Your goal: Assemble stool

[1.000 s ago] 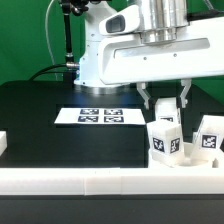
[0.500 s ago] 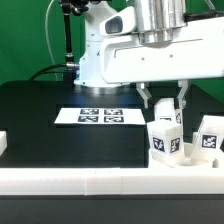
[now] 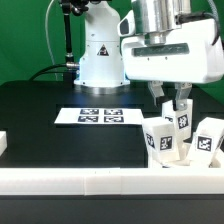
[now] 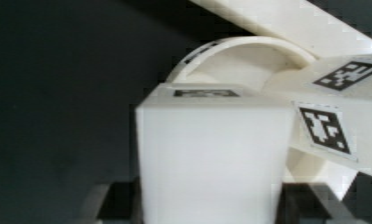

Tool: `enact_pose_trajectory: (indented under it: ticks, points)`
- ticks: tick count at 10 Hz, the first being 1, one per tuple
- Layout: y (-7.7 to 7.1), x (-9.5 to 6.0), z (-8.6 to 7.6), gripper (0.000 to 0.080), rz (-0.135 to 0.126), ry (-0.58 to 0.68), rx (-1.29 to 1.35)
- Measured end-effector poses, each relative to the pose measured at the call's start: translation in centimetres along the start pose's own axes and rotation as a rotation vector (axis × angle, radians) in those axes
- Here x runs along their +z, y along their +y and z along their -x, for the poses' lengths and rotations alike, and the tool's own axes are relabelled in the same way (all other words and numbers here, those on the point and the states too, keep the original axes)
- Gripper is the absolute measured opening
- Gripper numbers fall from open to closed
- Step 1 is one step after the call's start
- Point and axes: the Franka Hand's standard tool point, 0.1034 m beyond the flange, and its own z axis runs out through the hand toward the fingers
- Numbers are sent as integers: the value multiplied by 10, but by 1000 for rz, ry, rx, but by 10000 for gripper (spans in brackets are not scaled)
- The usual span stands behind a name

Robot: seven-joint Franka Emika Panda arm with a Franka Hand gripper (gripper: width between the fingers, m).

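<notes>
While the gripper (image 3: pixel 171 106) clamps one leg (image 3: pixel 163 138), a second leg (image 3: pixel 206 140) stands just beside.

three white legs (image 3: pixel 163 140) (image 3: pixel 183 122) (image 3: pixel 207 141), one round seat (image 4: pixel 245 55), one marker board (image 3: pixel 98 116), one border rail (image 3: pixel 90 180), one gripper (image 3: pixel 175 108).

The exterior view looks across the table (image 3: pixel 40 100) at the arm (image 3: pixel 100 50). The wrist view (very close) shares one leg (image 4: pixel 209 150).

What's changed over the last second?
The gripper, shut on a leg throughout, turned in place and tipped that leg off upright. The neighbouring leg looks shifted too. The marker board stayed put.
</notes>
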Motion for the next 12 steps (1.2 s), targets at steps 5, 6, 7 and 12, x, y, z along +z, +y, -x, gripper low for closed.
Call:
enact_pose_trajectory:
  ticks: [5,6,7,12]
  points:
    - [-6,2,12,335,28,-22,458]
    - [-7,2,14,335,31,-23,531]
    - [-8,2,13,335,32,-24,555]
    - [-9,2,12,350,31,-22,775]
